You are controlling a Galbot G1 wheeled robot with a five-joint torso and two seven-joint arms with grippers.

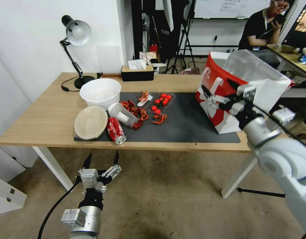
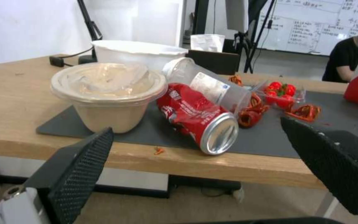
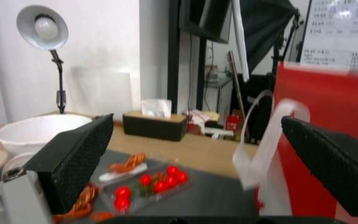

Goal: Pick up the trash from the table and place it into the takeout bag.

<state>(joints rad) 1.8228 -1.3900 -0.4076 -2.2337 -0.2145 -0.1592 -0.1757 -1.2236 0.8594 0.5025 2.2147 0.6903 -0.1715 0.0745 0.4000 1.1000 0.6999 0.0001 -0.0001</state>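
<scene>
With its jaws spread and empty, the left gripper [image 1: 101, 161] should rise toward twelve o'clock and close squarely across the red soda can [image 1: 115, 130], avoiding the clear plastic cup [image 1: 122, 114].

wall [image 1: 33, 49]: white | floor [image 1: 166, 199]: brown concrete | desk lamp [image 1: 75, 36] (black arm) | whiteboard [image 1: 226, 8] behind

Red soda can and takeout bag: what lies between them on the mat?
In the head view, red shell scraps lie near the red soda can, then a clear tray of cherry tomatoes; from there to the takeout bag, bare dark mat.
</scene>
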